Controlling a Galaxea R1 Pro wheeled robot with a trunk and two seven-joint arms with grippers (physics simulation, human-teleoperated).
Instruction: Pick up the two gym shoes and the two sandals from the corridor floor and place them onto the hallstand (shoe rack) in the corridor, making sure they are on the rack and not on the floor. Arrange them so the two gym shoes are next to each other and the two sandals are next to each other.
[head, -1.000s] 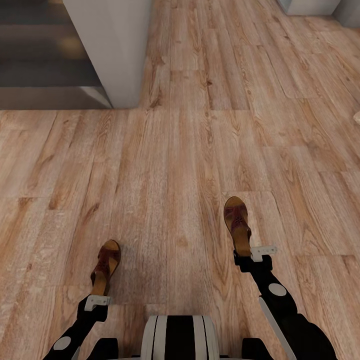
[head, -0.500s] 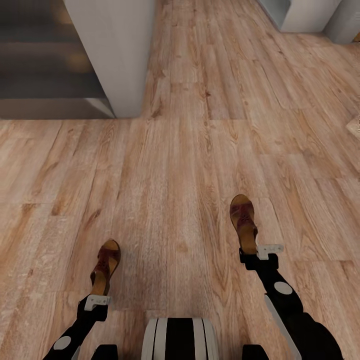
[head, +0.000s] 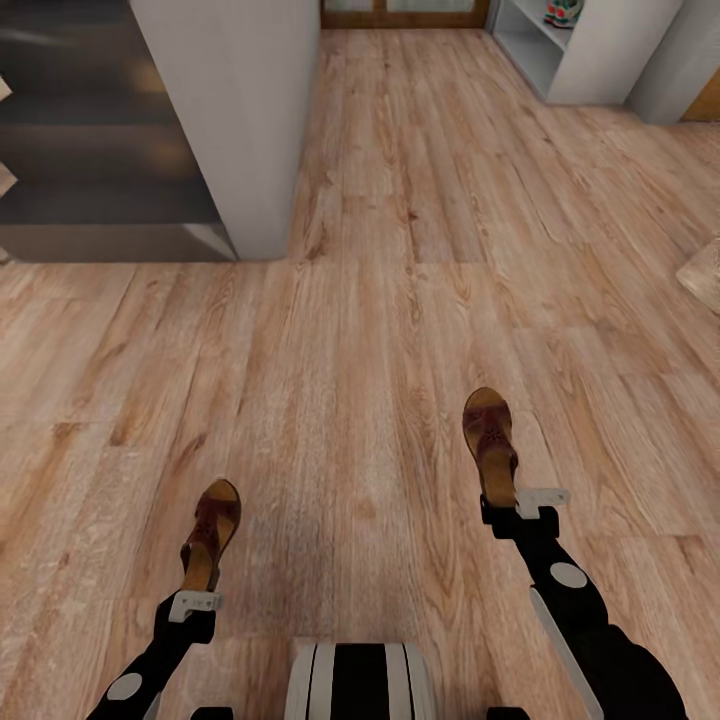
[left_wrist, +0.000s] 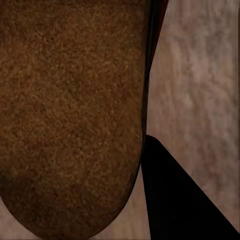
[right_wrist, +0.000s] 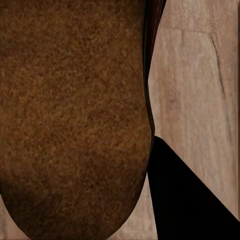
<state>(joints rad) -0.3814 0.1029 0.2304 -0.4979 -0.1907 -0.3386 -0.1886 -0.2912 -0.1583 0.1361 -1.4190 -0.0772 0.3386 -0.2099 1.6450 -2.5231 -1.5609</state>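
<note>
Two tools, left tool (head: 193, 603) and right tool (head: 520, 503), each clamp a sandal.

I count two sandals: one sandal (head: 211, 533) at seven o'clock of my head view, another sandal (head: 490, 445) at four o'clock. One gym shoe (head: 563, 11) at one o'clock on one hallstand (head: 590, 60). Two arms of mine

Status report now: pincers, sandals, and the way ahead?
Left pincer shut on left sandal. Right pincer shut on right sandal. Rack far ahead on the right, floor between.
</note>
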